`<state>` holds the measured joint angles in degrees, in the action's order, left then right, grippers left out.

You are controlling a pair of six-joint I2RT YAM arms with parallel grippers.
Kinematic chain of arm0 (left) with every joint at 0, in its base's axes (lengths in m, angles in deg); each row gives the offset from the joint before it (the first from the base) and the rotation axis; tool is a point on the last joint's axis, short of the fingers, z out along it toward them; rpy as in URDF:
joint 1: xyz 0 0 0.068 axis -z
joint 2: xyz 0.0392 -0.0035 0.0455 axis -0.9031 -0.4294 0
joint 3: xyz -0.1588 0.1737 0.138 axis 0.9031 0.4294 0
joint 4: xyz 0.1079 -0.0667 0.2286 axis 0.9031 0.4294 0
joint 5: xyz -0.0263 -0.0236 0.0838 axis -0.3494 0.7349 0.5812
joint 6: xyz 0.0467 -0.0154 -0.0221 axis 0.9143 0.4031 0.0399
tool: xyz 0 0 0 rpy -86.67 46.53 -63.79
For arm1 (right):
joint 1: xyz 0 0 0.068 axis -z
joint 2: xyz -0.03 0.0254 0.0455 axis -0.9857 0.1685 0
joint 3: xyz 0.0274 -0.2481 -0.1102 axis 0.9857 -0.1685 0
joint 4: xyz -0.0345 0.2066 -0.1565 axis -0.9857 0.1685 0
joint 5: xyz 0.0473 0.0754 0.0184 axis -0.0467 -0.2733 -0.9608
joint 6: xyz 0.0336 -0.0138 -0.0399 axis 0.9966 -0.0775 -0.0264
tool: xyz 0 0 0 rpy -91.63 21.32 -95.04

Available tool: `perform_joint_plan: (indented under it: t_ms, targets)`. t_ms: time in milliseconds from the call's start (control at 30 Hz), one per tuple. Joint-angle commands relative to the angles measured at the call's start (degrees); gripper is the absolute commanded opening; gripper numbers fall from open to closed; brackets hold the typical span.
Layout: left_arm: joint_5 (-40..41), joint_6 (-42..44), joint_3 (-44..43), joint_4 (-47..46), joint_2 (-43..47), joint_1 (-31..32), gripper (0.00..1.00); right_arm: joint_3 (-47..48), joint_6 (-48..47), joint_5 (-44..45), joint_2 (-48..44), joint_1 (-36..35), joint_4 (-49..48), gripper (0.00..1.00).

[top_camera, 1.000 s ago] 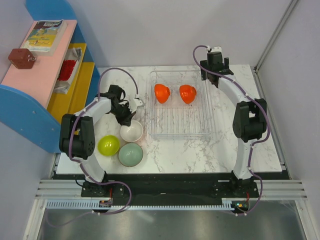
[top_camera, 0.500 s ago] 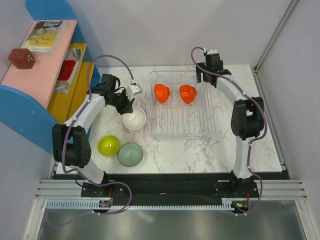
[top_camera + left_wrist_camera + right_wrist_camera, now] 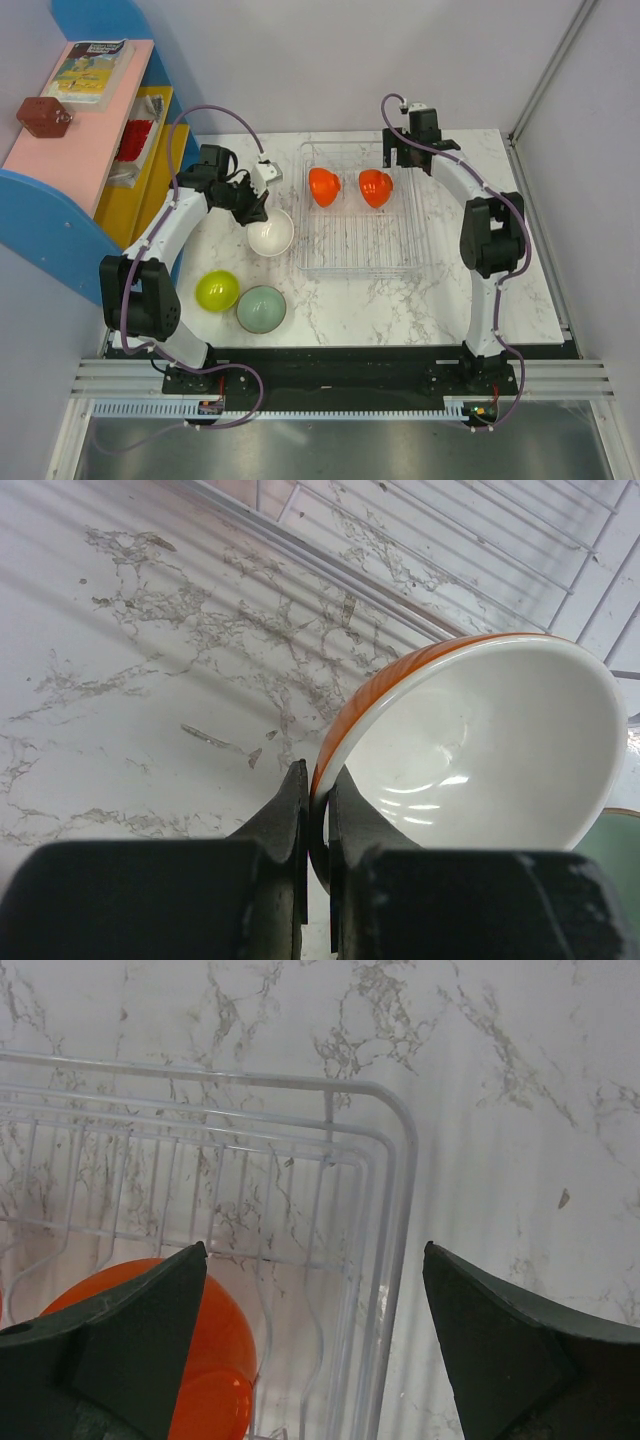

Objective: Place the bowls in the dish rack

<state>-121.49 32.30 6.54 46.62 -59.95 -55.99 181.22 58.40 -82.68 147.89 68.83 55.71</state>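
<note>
My left gripper (image 3: 255, 207) is shut on the rim of a bowl that is white inside and orange outside (image 3: 270, 237), tilted just left of the clear dish rack (image 3: 360, 248). In the left wrist view the fingers (image 3: 290, 815) pinch that bowl's (image 3: 490, 750) rim, with the rack's wall (image 3: 340, 575) beyond. Two red-orange bowls (image 3: 323, 186) (image 3: 376, 187) stand on edge in the rack's far end. A lime-yellow bowl (image 3: 217, 290) and a grey-green bowl (image 3: 261, 309) sit on the table. My right gripper (image 3: 405, 150) hangs open over the rack's far right corner (image 3: 390, 1150), beside an orange bowl (image 3: 200, 1360).
A blue, pink and yellow shelf unit (image 3: 90, 160) stands along the table's left side, with a book (image 3: 88, 68) and a brown object (image 3: 43, 116) on top. The grey-green bowl's edge (image 3: 622, 845) shows at the right of the left wrist view.
My left arm has carried the white-inside bowl away from the other two bowls, farther back and toward the rack's left wall. My right gripper has shifted slightly left.
</note>
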Motion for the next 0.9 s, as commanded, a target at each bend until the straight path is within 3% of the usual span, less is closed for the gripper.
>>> perform_joint_plan:
  t_ms: [0,533,767,867]
  targets:
    - [-3.1,-2.1,-1.3,-0.7,1.8,-0.3,0.02,3.4,2.9,-6.1,1.6,-0.1,-1.4,0.96]
    - [-4.5,-3.3,-1.4,-0.6,0.6,-0.2,0.02,6.2,2.6,-11.3,2.4,-1.4,-1.2,0.93]
    - [-4.5,-3.3,-1.0,-0.7,1.5,-0.2,0.02,8.8,1.6,-7.9,4.2,-3.0,-0.1,0.93]
    - [-4.5,-3.3,-0.7,-0.7,1.9,-0.2,0.02,8.5,1.3,-2.6,4.0,-3.2,0.2,0.94]
